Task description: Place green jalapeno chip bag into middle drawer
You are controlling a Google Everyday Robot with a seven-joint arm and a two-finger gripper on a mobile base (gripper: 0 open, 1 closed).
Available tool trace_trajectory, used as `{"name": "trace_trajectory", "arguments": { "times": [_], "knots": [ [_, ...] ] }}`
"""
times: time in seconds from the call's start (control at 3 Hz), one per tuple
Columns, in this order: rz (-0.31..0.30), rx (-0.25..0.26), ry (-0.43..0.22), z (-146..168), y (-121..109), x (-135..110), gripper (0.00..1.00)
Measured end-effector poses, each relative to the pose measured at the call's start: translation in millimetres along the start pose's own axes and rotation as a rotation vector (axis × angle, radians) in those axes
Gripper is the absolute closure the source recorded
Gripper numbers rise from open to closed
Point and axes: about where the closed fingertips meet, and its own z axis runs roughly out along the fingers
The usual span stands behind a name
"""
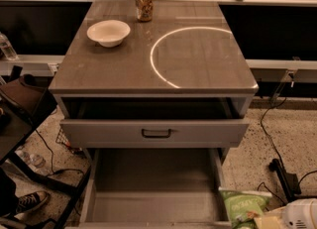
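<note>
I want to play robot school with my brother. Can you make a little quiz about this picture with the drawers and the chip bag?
1. True or false: the white bowl sits inside the middle drawer.
2. Where is the gripper? A: over the bowl. B: in the bottom right corner of the view, beside the green jalapeno chip bag. C: at the top left.
3. Fill in: the middle drawer is pulled out ___ than the drawer with the loop handle.

Key: 1 false, it sits on the cabinet top. 2 B. 3 farther.
</note>
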Motion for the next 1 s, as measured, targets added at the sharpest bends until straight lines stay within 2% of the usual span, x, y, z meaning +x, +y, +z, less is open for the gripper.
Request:
{"name": "trace_trajectory", "arguments": {
  "times": [0.33, 0.67, 1.0],
  "knots": [
    [-0.022, -0.05, 0.044, 51.9, 28.7, 2.9, 1.0],
    [-0.042, -0.097, 0.053, 96.1, 54.1, -15.5, 1.0],
    [-0.065, -0.136, 0.028, 127.7, 77.3, -49.1, 1.0]
  ]
}}
